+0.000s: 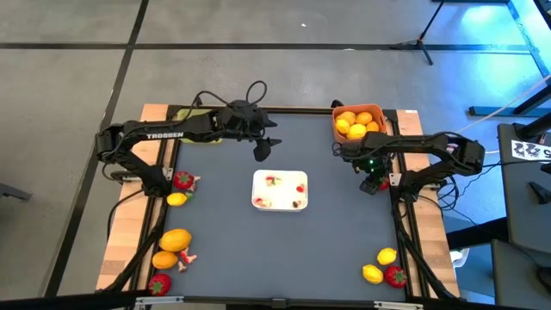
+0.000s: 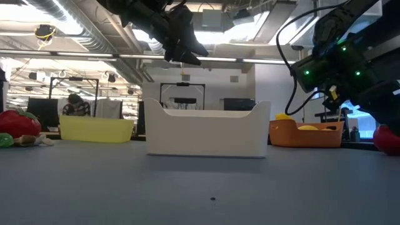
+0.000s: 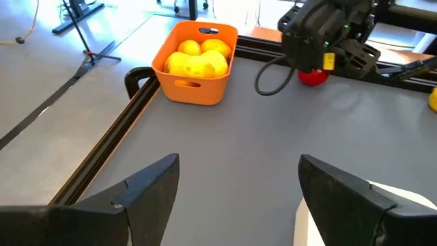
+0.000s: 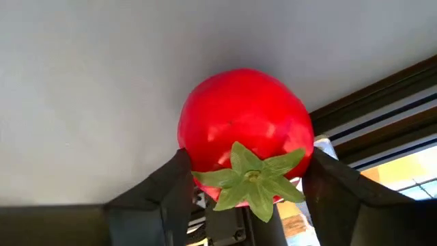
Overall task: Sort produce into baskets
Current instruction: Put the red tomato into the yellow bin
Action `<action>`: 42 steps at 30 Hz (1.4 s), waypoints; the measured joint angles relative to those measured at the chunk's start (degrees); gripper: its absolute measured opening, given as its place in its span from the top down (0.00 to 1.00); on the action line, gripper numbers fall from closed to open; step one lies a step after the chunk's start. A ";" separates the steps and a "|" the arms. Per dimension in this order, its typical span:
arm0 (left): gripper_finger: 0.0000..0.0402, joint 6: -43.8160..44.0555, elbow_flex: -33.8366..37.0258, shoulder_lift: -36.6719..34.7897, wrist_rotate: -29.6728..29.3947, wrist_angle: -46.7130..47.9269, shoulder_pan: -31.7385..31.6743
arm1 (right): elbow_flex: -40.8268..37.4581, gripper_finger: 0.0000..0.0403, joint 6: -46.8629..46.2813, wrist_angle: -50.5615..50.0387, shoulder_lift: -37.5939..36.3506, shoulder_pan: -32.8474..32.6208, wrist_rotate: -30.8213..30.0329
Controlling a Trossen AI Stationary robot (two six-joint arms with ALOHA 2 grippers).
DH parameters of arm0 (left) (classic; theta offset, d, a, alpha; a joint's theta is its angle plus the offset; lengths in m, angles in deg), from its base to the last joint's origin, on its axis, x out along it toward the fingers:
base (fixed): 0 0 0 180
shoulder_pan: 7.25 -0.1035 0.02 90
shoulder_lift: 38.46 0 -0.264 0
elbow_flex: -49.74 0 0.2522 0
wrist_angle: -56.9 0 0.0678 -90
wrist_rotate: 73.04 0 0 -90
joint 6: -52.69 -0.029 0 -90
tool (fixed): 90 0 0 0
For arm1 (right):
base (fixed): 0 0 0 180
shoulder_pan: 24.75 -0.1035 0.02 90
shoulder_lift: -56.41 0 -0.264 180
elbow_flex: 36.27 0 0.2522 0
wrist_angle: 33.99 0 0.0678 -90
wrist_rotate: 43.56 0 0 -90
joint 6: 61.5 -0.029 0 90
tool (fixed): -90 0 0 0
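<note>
My right gripper [image 1: 372, 179] is at the table's right side, just near of the orange basket [image 1: 357, 123], shut on a red fruit with a green leafy cap [image 4: 246, 130]. The basket holds several yellow and orange fruits [image 3: 196, 58]. My left gripper [image 3: 239, 198] is open and empty, above the table's far middle [image 1: 263, 148], between the white tray [image 1: 280, 190] and the yellow-green basket [image 2: 97, 129], which my left arm mostly hides in the high view. My right gripper pinches the red fruit between its two fingers [image 4: 164, 191], one on each of two opposite sides [image 4: 194, 154], beside the leafy cap. The fingers come from above, pointing down. The cap faces up toward the wrist. Whether the fruit is clear of the table, I cannot tell.
Loose fruits lie along the table's left edge: a red one [image 1: 182, 180], a yellow one [image 1: 176, 199], two orange ones [image 1: 176, 240] and another red one [image 1: 159, 283]. At the near right corner lie two yellow fruits [image 1: 387, 256] and a red one [image 1: 395, 275]. The tray holds small scraps.
</note>
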 joint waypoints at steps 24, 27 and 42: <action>0.27 -0.79 0.00 0.00 -0.02 3.28 0.01 | 17.83 0.45 11.43 32.00 -0.63 0.02 -6.90; 0.27 -0.53 0.00 0.00 -0.03 4.19 0.01 | 17.83 0.45 11.88 37.76 0.50 0.21 -6.87; 0.27 -0.52 3.35 0.44 -3.98 9.79 -2.01 | 25.89 0.45 13.31 47.31 18.60 3.91 2.15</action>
